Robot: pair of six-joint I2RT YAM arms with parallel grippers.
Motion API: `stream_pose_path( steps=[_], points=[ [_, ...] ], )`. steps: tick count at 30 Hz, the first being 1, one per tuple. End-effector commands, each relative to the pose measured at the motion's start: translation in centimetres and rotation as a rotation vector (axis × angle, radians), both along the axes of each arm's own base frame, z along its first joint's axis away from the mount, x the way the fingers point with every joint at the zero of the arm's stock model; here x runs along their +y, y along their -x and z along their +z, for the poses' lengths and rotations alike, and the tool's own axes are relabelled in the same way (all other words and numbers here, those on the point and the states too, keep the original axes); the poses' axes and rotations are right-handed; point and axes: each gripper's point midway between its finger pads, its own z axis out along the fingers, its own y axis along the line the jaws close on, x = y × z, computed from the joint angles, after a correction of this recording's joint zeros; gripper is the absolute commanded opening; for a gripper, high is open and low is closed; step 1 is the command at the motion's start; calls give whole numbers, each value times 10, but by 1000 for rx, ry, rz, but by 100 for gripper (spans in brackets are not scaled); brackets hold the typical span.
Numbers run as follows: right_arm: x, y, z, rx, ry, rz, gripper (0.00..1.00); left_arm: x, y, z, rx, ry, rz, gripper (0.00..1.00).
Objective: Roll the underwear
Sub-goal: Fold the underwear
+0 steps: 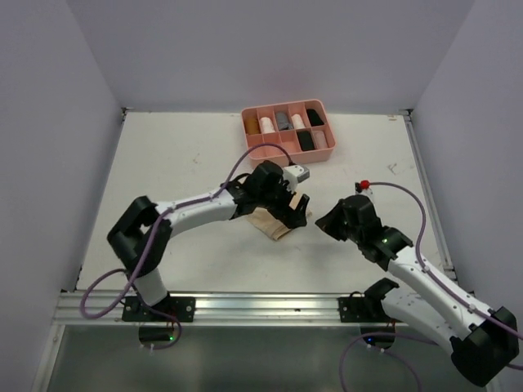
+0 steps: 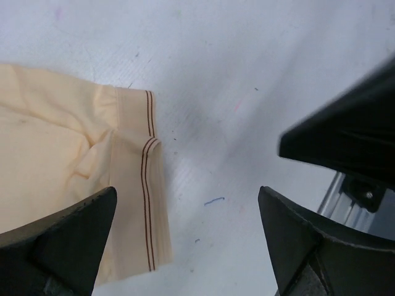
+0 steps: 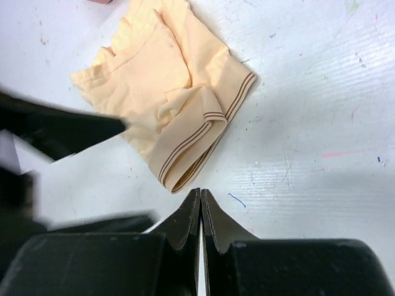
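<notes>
A pale tan underwear (image 1: 275,222) with brown-striped waistband lies partly folded on the white table. It shows in the left wrist view (image 2: 68,179) and the right wrist view (image 3: 173,105). My left gripper (image 1: 294,210) is open and empty just above the garment's right edge, jaws wide (image 2: 188,243), one finger (image 2: 62,246) over the cloth. My right gripper (image 1: 328,222) is shut and empty (image 3: 200,200), its tips just off the folded waistband corner. No loose pink or black garment shows on the table.
A rigid pink divided tray (image 1: 282,153) stands at the back centre, holding several small cloth rolls in tan, pink, grey and black. White walls enclose the table. The metal rail (image 1: 261,306) runs along the near edge.
</notes>
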Motion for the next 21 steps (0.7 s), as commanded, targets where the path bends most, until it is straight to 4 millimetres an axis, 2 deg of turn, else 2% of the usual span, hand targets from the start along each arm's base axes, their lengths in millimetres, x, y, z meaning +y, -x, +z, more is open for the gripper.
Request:
stream_pose_path(
  steps=[1,3,4,6,7,8,9,10,11,13,14,15,17,19,21],
  points=[
    [-13,-18,3,-17,143,1,6,21,13,79,-165,120,-98,100],
    [-4,-38,5,-31,174,35,7,35,15,94,-187,139,-127,100],
    [-3,-43,0,-13,195,48,7,44,11,93,-182,124,-113,100],
    [4,-64,9,-53,224,77,7,65,5,78,-115,64,-60,100],
    [5,-73,-6,-18,258,86,6,80,-9,67,-65,42,-17,95],
    [5,-82,-5,-23,268,85,6,93,-11,54,-11,-1,12,87],
    [10,-93,-2,-39,274,110,5,111,-26,46,20,-35,84,67],
    [9,-103,-12,-22,290,108,5,118,-35,34,48,-77,124,53],
    [8,-110,-17,-13,305,107,5,123,-35,27,74,-97,127,37],
    [11,-125,-16,-32,296,121,4,131,-40,12,92,-124,155,33],
    [13,-130,-30,-6,304,129,4,128,-44,12,78,-111,165,33],
    [16,-136,-30,-9,302,137,4,128,-46,10,77,-115,165,34],
    [27,-139,-47,24,282,187,3,130,-50,-2,89,-142,180,34],
    [37,-141,-56,32,251,215,2,131,-53,-15,109,-168,189,34],
    [36,-135,-75,73,251,210,2,135,-57,-22,111,-188,202,34]
  ],
)
